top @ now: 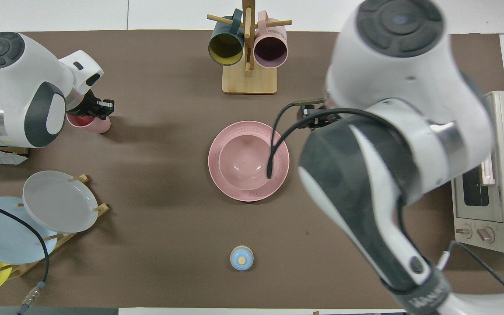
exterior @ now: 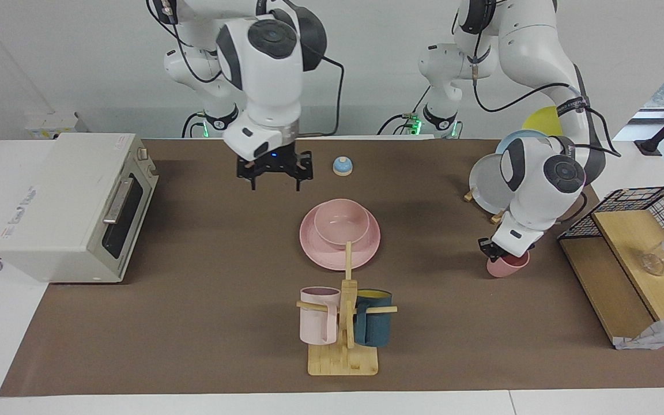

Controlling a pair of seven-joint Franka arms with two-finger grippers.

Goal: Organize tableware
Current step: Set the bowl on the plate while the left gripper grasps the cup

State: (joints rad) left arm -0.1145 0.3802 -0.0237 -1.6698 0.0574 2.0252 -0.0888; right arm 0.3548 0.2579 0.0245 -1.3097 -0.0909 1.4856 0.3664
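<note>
The pink plate (exterior: 320,253) (top: 234,192) lies in the middle of the table with the pink bowl (exterior: 340,222) (top: 243,159) standing in it. The small pink cup (exterior: 512,264) (top: 98,127) is tilted low over the mat toward the left arm's end. My left gripper (exterior: 496,249) (top: 99,109) is at its rim and looks shut on it. My right gripper (exterior: 276,183) (top: 311,114) is open and empty, raised over the mat beside the plate, toward the oven's end.
A wooden mug tree (exterior: 344,346) holds a pale pink mug (exterior: 319,323) and a teal mug (exterior: 373,325), farther from the robots than the plate. A toaster oven (exterior: 72,202), a plate rack with grey, blue and yellow plates (top: 59,201), a small bell (exterior: 342,166) and a wire basket on a wooden shelf (exterior: 643,253) stand around.
</note>
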